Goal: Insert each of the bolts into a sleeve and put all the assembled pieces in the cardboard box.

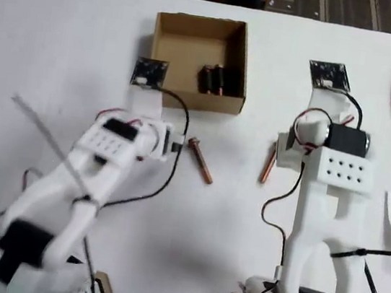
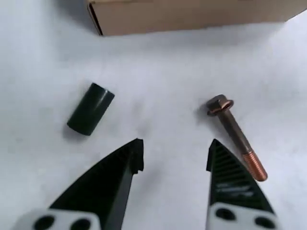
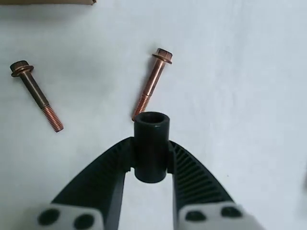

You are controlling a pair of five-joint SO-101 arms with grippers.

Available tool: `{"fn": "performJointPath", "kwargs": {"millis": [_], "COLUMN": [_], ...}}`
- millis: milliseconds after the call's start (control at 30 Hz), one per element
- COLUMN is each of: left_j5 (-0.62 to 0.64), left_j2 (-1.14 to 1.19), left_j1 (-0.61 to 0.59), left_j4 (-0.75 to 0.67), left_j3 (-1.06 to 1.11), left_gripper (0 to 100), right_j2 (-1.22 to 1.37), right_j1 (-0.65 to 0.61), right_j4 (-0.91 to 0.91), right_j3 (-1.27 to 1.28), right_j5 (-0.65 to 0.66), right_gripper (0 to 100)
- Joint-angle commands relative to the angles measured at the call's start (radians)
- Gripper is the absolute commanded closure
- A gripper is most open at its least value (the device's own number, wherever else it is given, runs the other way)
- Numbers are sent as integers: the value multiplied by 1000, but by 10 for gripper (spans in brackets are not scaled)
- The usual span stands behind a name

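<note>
The cardboard box (image 1: 202, 102) stands open on the white worktop (image 1: 64, 41), with dark assembled pieces (image 1: 212, 80) lying inside against its near wall. The left gripper (image 2: 176, 148) hovers over the worktop on the near side of the box, its fingers (image 2: 115, 182) spread wide with nothing between them. Between this gripper and the box a dark sleeve (image 2: 90, 109) lies on its side. A copper-coloured bolt (image 2: 236, 136) lies well apart from it, its head turned towards the box. The right gripper (image 3: 151, 143) sits farther from the box, off past the box's right wall as the high view shows it. Its fingers (image 3: 192, 177) are closed on a second sleeve (image 3: 151, 127), whose open bore faces the wrist camera. A second bolt (image 3: 152, 84) lies on the worktop just beyond the held sleeve, threaded end nearest the sleeve and head on the box side
</note>
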Motion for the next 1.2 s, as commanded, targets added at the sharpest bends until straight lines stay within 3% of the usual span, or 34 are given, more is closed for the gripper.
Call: {"fn": "performJointPath", "kwargs": {"millis": [0, 167, 267, 467, 933, 1167], "left_j5": [109, 104, 112, 290, 345, 394], "left_j2": [157, 367, 465, 615, 868, 1036], "left_j1": [54, 158, 183, 176, 175, 176], "left_j4": [232, 528, 605, 657, 657, 666], "left_j3": [-239, -533, -680, -892, -1118, -1253], "left_gripper": [766, 766, 769, 767, 770, 771], "right_j2": [-54, -56, -59, -61, -61, -61], "right_j1": [28, 35, 35, 59, 240, 251], "right_j4": [-16, -16, -16, -15, -15, -16], "right_j3": [3, 5, 5, 5, 5, 6], "right_j5": [2, 2, 2, 2, 55, 80], "right_gripper": [979, 979, 979, 979, 978, 978]}}
